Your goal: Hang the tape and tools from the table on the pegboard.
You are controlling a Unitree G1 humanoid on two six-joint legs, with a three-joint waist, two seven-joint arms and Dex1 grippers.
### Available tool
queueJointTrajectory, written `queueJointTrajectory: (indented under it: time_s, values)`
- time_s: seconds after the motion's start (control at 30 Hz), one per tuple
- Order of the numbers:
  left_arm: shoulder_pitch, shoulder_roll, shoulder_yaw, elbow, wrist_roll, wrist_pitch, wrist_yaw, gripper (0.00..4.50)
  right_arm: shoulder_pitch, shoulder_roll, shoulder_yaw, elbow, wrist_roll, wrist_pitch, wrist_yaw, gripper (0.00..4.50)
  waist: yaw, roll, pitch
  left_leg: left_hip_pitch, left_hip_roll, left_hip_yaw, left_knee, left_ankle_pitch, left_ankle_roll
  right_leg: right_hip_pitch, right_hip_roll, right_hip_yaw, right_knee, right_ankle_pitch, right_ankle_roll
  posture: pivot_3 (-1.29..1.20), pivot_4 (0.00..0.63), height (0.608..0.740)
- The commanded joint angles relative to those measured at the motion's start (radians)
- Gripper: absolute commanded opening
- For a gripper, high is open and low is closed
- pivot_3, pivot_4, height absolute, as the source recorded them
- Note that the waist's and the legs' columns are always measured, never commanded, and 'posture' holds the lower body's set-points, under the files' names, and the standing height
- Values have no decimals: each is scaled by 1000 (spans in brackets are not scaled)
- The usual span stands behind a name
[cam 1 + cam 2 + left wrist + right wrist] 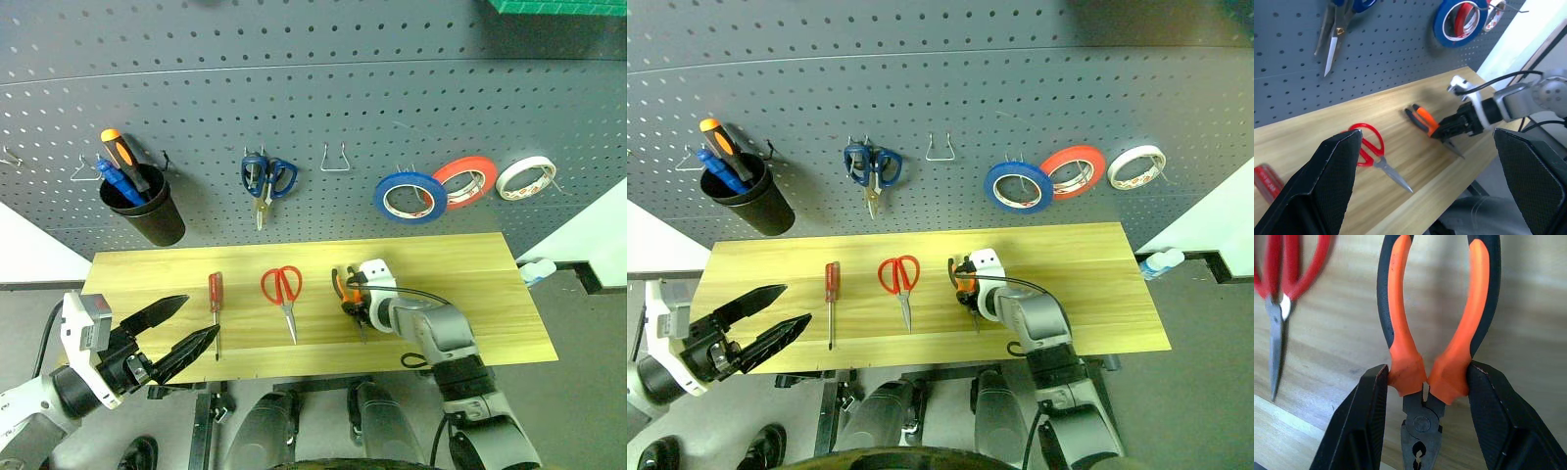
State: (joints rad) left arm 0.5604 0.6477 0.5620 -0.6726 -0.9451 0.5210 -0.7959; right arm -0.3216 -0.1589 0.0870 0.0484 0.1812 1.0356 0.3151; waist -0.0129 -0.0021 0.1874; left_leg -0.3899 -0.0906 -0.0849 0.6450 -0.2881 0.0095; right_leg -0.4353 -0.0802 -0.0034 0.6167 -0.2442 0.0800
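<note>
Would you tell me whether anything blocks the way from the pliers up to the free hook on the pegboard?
Nothing visible does. The right gripper is shut on the pliers on the table; the bare hook hangs above on the pegboard.

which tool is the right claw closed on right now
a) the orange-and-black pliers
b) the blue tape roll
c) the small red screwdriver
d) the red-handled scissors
a: in the right wrist view the right claw has both black fingers pressed against the lower handles of the pliers, while the red scissors and the screwdriver lie apart on the table and the blue tape already hangs on the pegboard.
</note>
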Motion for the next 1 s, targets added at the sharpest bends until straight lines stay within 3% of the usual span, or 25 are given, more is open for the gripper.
queueJointTrajectory:
  time_s: [0.03,0.33,0.67,1.0]
  values:
    - [-23,15,-11,13,10,-2,-10,4500,23,-7,-13,-110,57,-46,61,2049,1,0,0,0,0,0,0,0,0,0,0,0,0,0,0,8,166,736]
    - [-97,30,-47,65,39,-5,-25,4500,143,-45,-59,-202,179,-254,258,2049,3,-1,-1,0,0,0,1,0,0,1,0,0,0,0,0,-14,143,736]
    - [-207,36,-94,138,52,3,-31,4500,301,-86,-70,-236,246,-621,468,2049,0,-1,-5,1,0,1,3,1,-3,1,1,0,3,3,1,-39,90,736]
    - [-369,37,-167,259,104,-12,-59,4500,274,-70,-68,-255,305,-769,531,2049,-1,-5,-41,7,0,3,5,4,-6,4,2,1,11,5,1,-76,26,736]
